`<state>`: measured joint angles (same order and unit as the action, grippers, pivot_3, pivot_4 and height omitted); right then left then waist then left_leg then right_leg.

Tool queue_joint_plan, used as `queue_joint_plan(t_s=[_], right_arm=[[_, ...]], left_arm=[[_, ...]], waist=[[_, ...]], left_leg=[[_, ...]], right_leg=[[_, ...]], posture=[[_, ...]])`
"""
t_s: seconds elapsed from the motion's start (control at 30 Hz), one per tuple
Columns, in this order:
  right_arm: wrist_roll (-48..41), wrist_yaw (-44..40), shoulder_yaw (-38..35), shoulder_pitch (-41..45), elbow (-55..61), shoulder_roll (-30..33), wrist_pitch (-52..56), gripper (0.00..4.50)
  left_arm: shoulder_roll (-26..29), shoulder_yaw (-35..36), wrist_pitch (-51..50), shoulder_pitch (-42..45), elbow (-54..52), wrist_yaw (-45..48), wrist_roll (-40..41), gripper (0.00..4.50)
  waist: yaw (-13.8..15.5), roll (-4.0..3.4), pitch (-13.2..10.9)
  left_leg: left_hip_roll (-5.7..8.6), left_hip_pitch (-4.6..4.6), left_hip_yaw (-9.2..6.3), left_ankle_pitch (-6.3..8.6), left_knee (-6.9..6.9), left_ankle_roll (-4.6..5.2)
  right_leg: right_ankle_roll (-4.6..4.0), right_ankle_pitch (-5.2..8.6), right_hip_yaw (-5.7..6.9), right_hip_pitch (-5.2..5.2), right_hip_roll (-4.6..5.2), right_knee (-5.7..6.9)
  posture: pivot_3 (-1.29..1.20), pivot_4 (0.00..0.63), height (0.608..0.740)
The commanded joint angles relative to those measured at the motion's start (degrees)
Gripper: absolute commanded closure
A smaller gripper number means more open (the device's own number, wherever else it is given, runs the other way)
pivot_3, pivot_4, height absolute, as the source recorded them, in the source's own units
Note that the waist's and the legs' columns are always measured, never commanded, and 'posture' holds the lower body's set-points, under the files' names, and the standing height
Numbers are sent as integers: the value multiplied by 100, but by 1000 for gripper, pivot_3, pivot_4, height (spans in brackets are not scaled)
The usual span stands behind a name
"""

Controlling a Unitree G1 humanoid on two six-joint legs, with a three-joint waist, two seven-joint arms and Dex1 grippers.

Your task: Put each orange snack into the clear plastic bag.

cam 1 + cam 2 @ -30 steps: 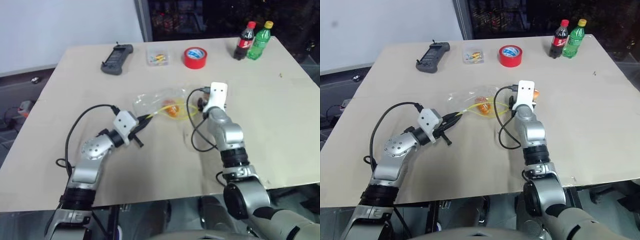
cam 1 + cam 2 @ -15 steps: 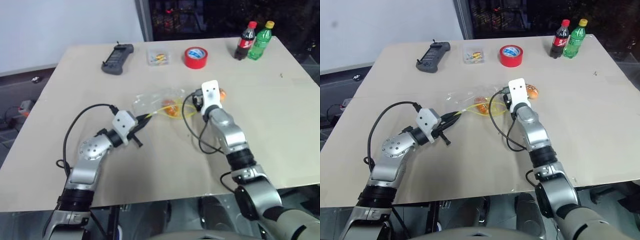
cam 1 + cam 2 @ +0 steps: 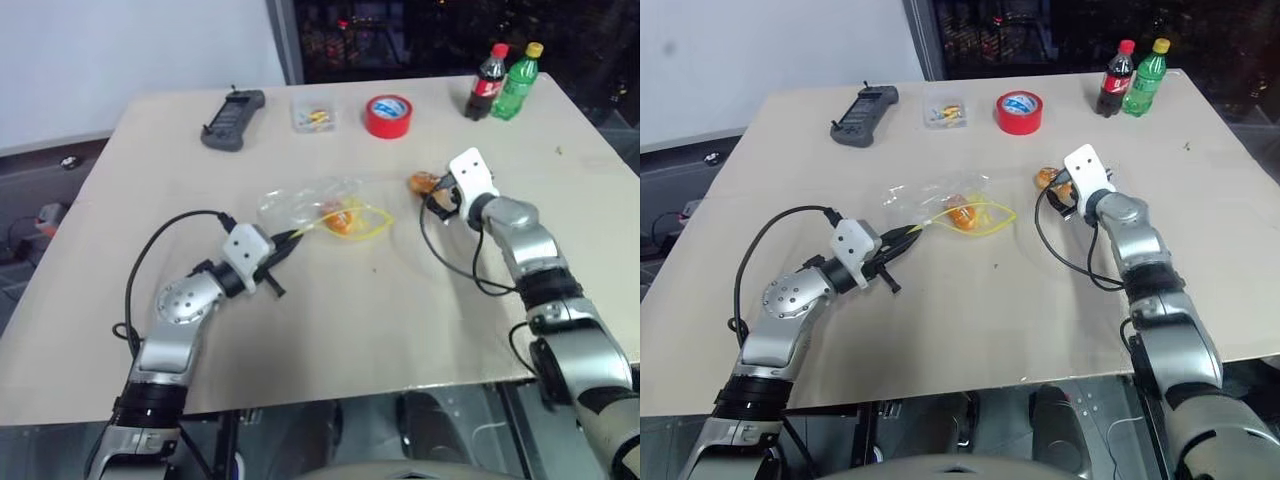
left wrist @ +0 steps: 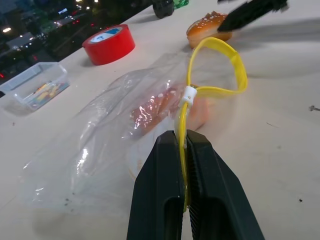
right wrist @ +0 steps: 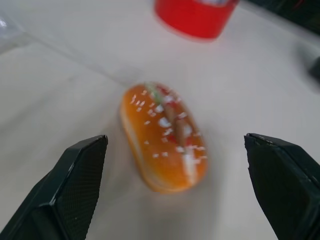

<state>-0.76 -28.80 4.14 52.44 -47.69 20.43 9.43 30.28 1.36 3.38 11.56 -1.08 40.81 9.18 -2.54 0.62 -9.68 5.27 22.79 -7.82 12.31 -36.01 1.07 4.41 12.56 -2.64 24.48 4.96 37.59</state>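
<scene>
Beige worktop, rectangular, carrying all items listed.

Clear plastic bag: crinkly, lying flat near the worktop's centre, mouth turned toward the robot's right, yellow seal strip bowed out into an open loop. Near end of the strip pinched between the closed fingers of the left gripper. Bag otherwise resting on the worktop.

Orange snack, first: inside the bag, just behind the yellow loop, seen through the plastic, glossy with pale specks.

Orange snack, second: loose on the worktop, right of the bag and well apart from it, oval, orange-brown with pale specks along the top. Framed between the two widely spread fingers of the right gripper; fingers to either side of it, clear gaps on both sides, no contact. Nothing held by the right gripper.

Left gripper: low over the worktop, just beside the bag's near edge, pointing toward the bag.

Far edge of worktop, from the robot's left to right: black handheld controller; small clear box with yellow bits; red tape roll; dark cola bottle, red cap, upright; green bottle, yellow cap, upright, touching or just beside the cola bottle.
</scene>
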Motion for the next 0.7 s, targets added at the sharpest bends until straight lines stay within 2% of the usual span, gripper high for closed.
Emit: queue_joint_plan(t_s=[0.03, 0.1, 0.2, 0.33, 0.43, 0.53, 0.7], right_arm=[[-89, -359, -198, 475, -985, -66, -615, 39], [-39, -355, -245, 648, -1420, -95, -848, 39], [-85, -381, -404, 829, -1868, -56, -1049, 797], [-175, -729, -562, 798, -1748, 23, -1217, 2586], [-311, -1096, -634, 591, -1189, 79, -1130, 3964], [-670, -1490, -619, -194, 827, 209, -318, 3964], [-1559, -1758, -245, -1870, 5149, 597, 2019, 3964]], left_arm=[[58, 122, 9, -1, -263, -18, 77, 4500], [69, 151, -7, -13, -288, -22, 84, 4500], [79, 207, -53, -59, -382, -71, 82, 4500], [76, 245, -107, -124, -460, -106, 101, 4500], [65, 239, -139, -138, -482, -116, 110, 4500], [13, 236, -180, -78, -441, -125, 160, 4500], [75, 253, -144, -49, -414, 3, 254, 4500]], waist=[[4, 0, 0], [5, 0, 0], [3, 0, 0], [-1, -1, -1], [-3, -2, -1], [14, -4, -2], [47, -5, -3]], left_leg=[[0, 1, -2, 0, 0, 0], [1, 2, -3, 0, 1, -1], [1, 3, -3, 0, 3, -1], [1, 3, -3, 0, 5, -1], [1, 3, -3, 0, 5, -1], [0, 6, -8, 1, 3, -1], [2, 24, -22, 2, 2, -2]], right_leg=[[0, 0, 0, 0, 0, -1], [0, 0, 0, 1, 2, -1], [0, 0, 0, 1, 2, -4], [0, 0, -1, 3, 2, -4], [0, 0, -1, 4, 2, -2], [0, 0, 0, 5, 2, 0], [0, 1, 11, 15, 7, -6]], posture=[[0, 150, 740], [0, 150, 740], [0, 150, 740], [0, 150, 740], [0, 150, 740], [0, 150, 740], [0, 150, 740]])
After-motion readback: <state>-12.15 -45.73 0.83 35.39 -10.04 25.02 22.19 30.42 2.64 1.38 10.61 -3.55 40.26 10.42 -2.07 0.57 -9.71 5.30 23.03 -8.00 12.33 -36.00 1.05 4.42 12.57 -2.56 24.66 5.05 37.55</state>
